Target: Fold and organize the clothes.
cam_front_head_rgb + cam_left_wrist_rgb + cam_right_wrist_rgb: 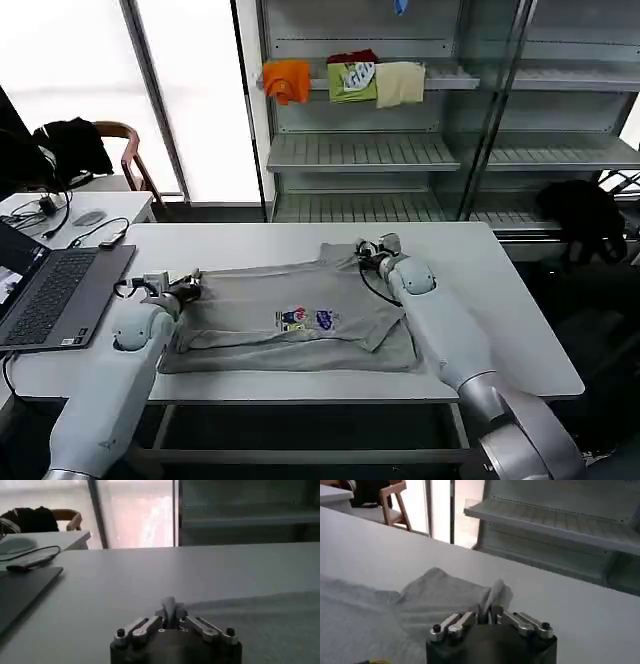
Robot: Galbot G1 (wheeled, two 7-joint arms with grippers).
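both grippers pinching the grey shirt on the table

we cannot make out the fingertips of either gripper cleanly: in the right wrist view the tips are buried in a raised ridge of cloth, in the left one a small pinch of cloth sits between them, and the near hem of the shirt (290, 315) is partly covered by our own forearms in the head view. the left sleeve is hidden under the left gripper (180, 290).

the shirt lies flat on the white table (500, 290), its long axis running across the table from left to right, the collar end toward the right and far side, the small chest print facing up near the middle. the right part is folded over on itself.

our left gripper is clenched on a pinch of the shirt's left edge (169, 611). our right gripper (372, 252) is clenched on a tuft of fabric at the far right corner (492, 602).

a laptop (50, 290) sits just left of the shirt.
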